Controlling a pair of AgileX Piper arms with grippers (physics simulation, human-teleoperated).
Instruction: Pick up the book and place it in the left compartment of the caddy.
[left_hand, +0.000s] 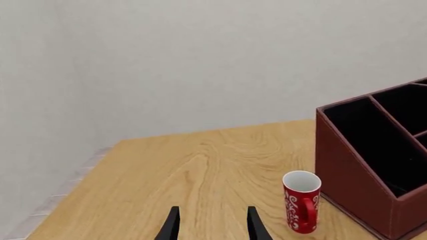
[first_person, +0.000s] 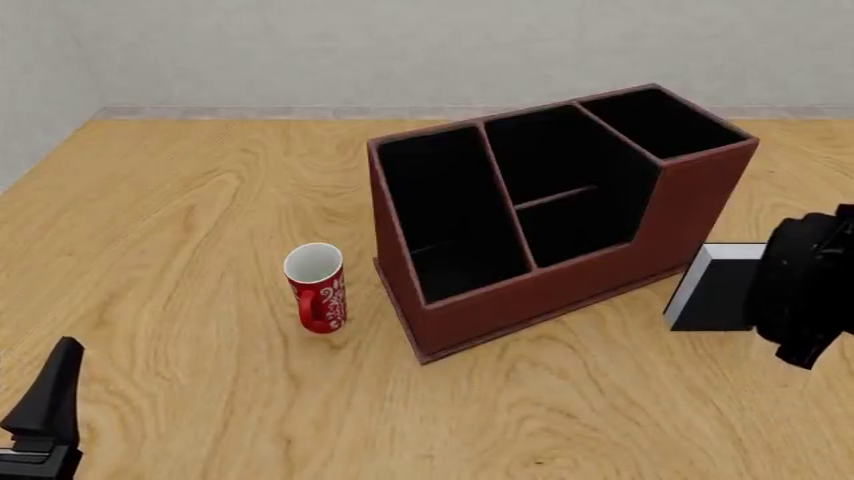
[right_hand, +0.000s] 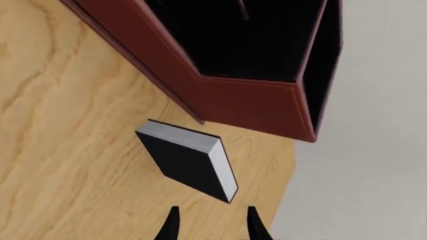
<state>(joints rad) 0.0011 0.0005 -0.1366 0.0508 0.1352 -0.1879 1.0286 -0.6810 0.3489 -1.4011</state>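
One book (right_hand: 190, 162) stands upright at the lower right of the front view, right end effector (right_hand: 210, 222) apart above it, ready to grab; left end effector (left_hand: 210, 222) apart too, idle.

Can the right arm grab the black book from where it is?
Probably yes. The right gripper hangs open just short of the book, which stands on the table beside the caddy with nothing between.
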